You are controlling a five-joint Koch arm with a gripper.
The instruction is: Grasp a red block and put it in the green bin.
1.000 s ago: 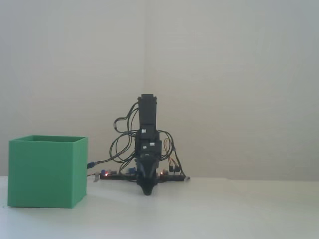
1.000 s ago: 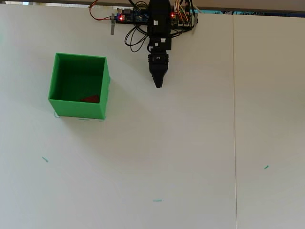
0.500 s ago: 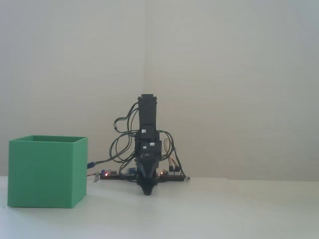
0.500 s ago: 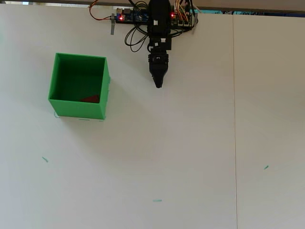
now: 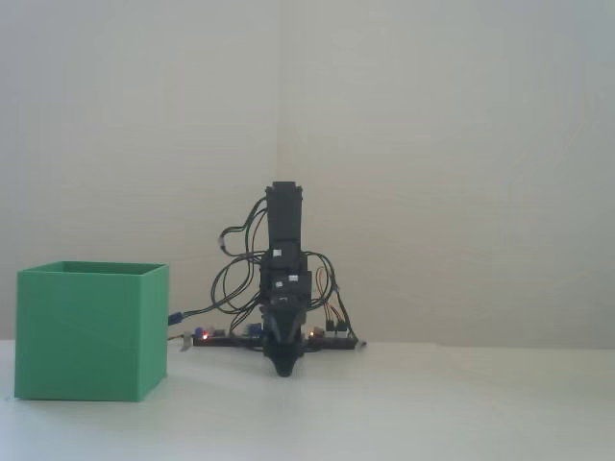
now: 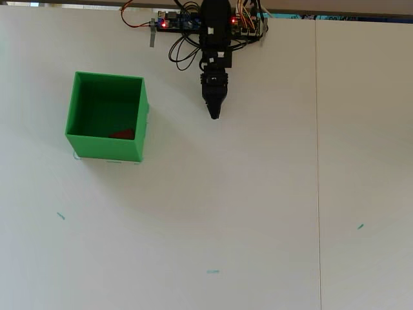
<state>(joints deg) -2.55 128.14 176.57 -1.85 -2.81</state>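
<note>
The green bin (image 6: 77, 116) stands at the left of the white table in the overhead view and at the lower left in the fixed view (image 5: 91, 331). Inside it, near its front wall, lies the red block (image 6: 122, 134), partly hidden by that wall; the fixed view does not show it. My gripper (image 6: 215, 115) is folded close to the arm's base, pointing down at the table, well to the right of the bin. Its jaws are together with nothing between them. In the fixed view the gripper (image 5: 284, 370) rests low by the table surface.
The arm's base board (image 6: 193, 22) with wires and lit red LEDs sits at the table's far edge. A thin seam (image 6: 317, 161) runs down the table at the right. Small teal marks (image 6: 212, 272) dot the surface.
</note>
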